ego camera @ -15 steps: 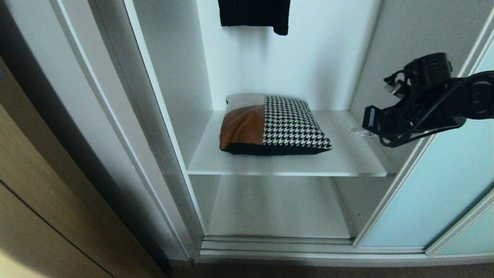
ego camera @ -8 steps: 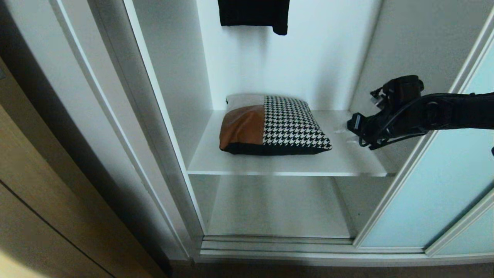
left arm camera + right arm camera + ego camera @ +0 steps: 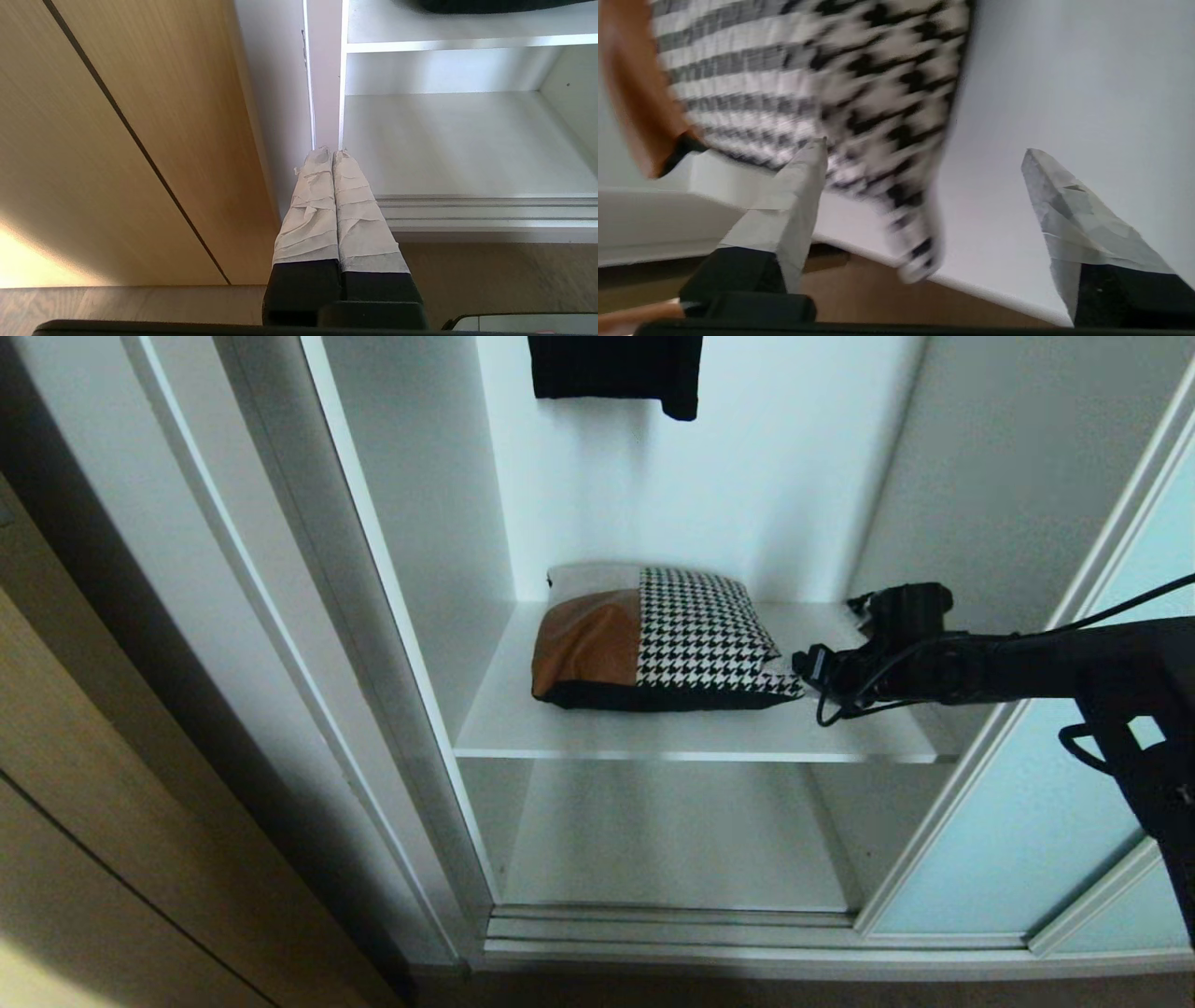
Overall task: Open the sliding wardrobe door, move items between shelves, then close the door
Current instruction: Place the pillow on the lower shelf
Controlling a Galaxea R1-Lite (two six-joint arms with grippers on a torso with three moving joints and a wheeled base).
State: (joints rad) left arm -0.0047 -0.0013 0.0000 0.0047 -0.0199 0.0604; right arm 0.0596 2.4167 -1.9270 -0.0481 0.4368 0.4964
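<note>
The cushion (image 3: 653, 639), tan-brown beside houndstooth with a black underside, lies flat on the upper white shelf (image 3: 691, 735). My right gripper (image 3: 792, 674) reaches in steeply downwards from the right, right at the cushion's near right corner. In the right wrist view that gripper (image 3: 924, 154) is open, and the houndstooth corner (image 3: 878, 93) lies between its taped fingers (image 3: 803, 186) without being pinched. The frosted aqua sliding wardrobe door (image 3: 1055, 784) stands pushed to the right. My left gripper (image 3: 327, 151) is shut on nothing, parked by the wardrobe's left frame.
A lower white shelf (image 3: 672, 840) lies bare beneath the upper one. A small black garment (image 3: 616, 369) hangs at the top of the back wall. A light wooden door (image 3: 112, 821) stands to the left. The door tracks (image 3: 672, 933) run along the bottom.
My right arm has come down and leftwards into the wardrobe, from beside the door frame to the cushion's right corner, and its jaws have opened wide. The cushion has not moved.
</note>
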